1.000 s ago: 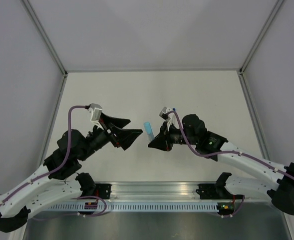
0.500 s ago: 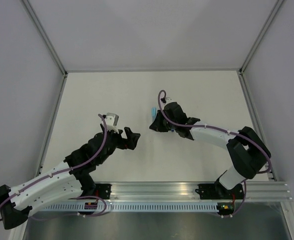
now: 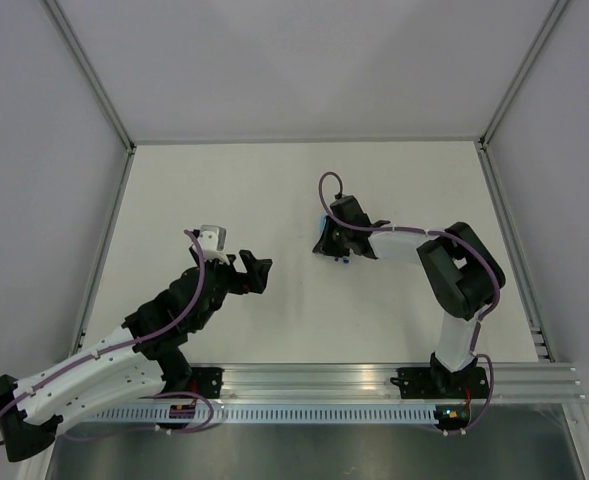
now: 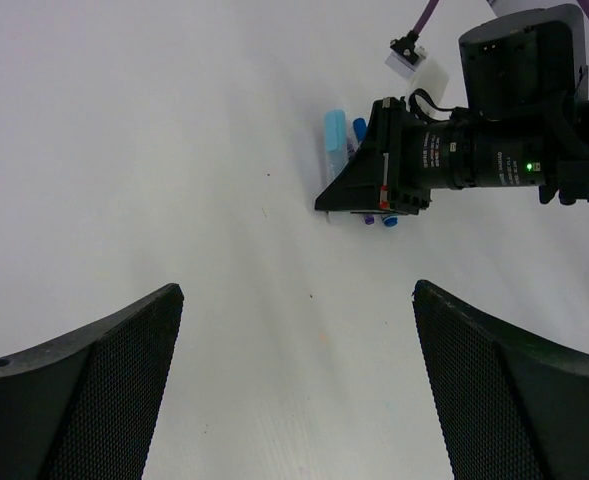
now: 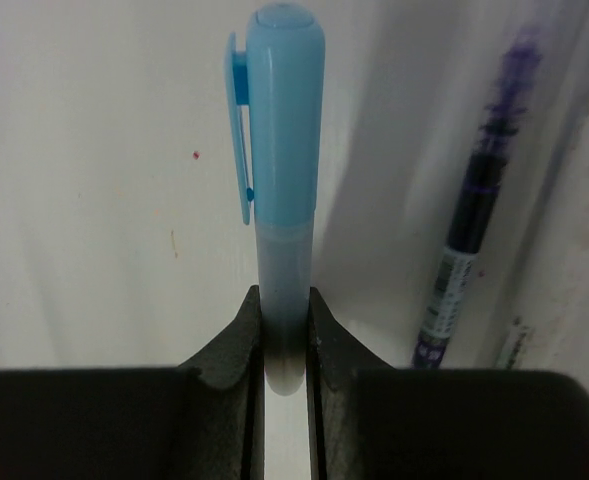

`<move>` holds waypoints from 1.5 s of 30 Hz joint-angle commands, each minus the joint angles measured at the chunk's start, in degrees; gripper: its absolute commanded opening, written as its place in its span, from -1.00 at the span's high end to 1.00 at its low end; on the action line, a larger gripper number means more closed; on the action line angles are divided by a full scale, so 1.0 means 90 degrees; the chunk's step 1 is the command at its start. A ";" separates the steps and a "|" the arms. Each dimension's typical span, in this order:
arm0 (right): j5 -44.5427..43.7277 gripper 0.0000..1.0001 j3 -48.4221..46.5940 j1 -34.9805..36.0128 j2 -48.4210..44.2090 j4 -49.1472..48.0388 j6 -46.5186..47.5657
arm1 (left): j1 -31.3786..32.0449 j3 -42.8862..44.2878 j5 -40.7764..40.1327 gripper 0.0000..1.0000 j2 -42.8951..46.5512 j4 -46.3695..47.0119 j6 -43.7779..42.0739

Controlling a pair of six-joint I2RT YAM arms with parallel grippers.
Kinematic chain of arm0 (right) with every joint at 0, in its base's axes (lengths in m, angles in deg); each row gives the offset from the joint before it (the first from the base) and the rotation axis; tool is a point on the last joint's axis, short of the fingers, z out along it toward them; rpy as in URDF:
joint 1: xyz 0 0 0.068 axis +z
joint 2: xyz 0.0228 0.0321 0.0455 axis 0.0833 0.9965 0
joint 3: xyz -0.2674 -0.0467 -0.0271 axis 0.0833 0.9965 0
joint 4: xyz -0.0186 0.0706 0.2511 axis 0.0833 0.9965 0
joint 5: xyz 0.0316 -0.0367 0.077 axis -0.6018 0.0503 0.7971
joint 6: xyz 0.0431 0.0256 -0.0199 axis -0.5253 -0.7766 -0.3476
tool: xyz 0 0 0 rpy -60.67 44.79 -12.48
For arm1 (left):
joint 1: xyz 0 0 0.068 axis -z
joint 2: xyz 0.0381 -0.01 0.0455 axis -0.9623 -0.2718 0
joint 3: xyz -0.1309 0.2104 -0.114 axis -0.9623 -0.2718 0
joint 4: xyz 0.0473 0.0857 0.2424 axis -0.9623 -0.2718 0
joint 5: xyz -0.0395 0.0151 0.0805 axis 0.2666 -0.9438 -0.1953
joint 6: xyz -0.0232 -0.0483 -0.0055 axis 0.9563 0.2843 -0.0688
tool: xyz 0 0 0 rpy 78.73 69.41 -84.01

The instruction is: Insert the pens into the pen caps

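My right gripper (image 5: 285, 300) is shut on the pale translucent end of a light-blue pen cap (image 5: 282, 130) with a clip, which sticks out ahead of the fingers. The dark navy pen (image 5: 469, 230) lies on the table just right of it. In the top view the right gripper (image 3: 324, 238) is low at the table's middle. The left wrist view shows the cap (image 4: 334, 140) beyond the right gripper (image 4: 359, 195), and a small blue rounded end (image 4: 359, 128) beside it. My left gripper (image 4: 299, 290) is open and empty, also seen from above (image 3: 259, 270). The blue-and-white pen is not clearly visible.
The white table (image 3: 224, 190) is walled by grey panels at the back and both sides. Small blue and purple tips (image 4: 382, 220) show under the right gripper. The two grippers face each other with a gap of bare table between them.
Both arms have dropped from a raised pose down towards the table. The right gripper carried the light-blue cap farther away and to the right, beside the pens. The left gripper stayed open.
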 commanded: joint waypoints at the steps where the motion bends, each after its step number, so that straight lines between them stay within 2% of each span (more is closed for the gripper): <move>1: -0.0216 0.81 -0.0322 -0.0140 0.0140 0.0314 -0.0106 | 0.0004 0.0011 -0.0229 -0.99 0.0070 -0.0012 -0.0122; 9: -0.0450 0.48 -0.0438 -0.0189 0.0081 0.0792 0.0010 | 0.0004 -0.0009 -0.0219 -0.99 0.0070 -0.0003 -0.0112; 14: -0.0509 0.37 -0.0487 -0.0267 -0.0074 0.1046 0.0079 | 0.0004 -0.0009 -0.0209 -0.99 0.0070 0.0017 -0.0121; 16: -0.0509 0.26 -0.0497 -0.0297 -0.0172 0.1115 0.0137 | 0.0004 -0.0009 -0.0200 -0.99 0.0051 0.0026 -0.0131; 22: -0.0402 0.24 -0.0566 -0.0345 -0.0689 0.1418 0.0294 | 0.0004 -0.0019 -0.0180 -0.99 0.0002 0.0056 -0.0170; 28: 0.0018 0.21 -0.0498 -0.0346 -0.1782 0.1682 0.0664 | 0.0004 -0.0028 -0.0053 -0.99 -0.0213 0.0173 -0.0258; 31: 0.0106 0.05 -0.0157 -0.0355 -0.2524 0.1614 0.0977 | 0.0004 -0.0019 0.0044 -0.99 -0.0320 0.0251 -0.0336; 34: 0.0515 -0.49 0.0526 -0.0355 -0.3403 0.1107 0.1328 | 0.0004 -0.0028 0.0259 -0.99 -0.0360 0.0378 -0.0473; 35: 0.0575 -0.90 0.0721 -0.0355 -0.3889 0.0796 0.1397 | 0.0004 -0.0028 0.0317 -0.99 -0.0350 0.0407 -0.0502; 36: 0.0595 -0.96 0.1110 -0.0346 -0.4125 0.0667 0.1572 | 0.0004 -0.0048 0.0424 -0.99 -0.0292 0.0494 -0.0531; 39: 0.0167 -0.96 0.1777 -0.0355 -0.5112 0.0325 0.1729 | 0.0004 -0.0194 0.0659 -0.99 -0.0136 0.0738 -0.0639; 41: -0.0204 -0.96 0.2050 -0.0355 -0.5764 0.0101 0.1623 | 0.0004 -0.0311 0.0796 -0.99 0.0030 0.0846 -0.0717; 45: -0.0216 -0.96 0.2734 -0.0355 -0.6656 -0.0524 0.1407 | 0.0004 -0.0497 0.1108 -0.99 0.0178 0.1169 -0.0922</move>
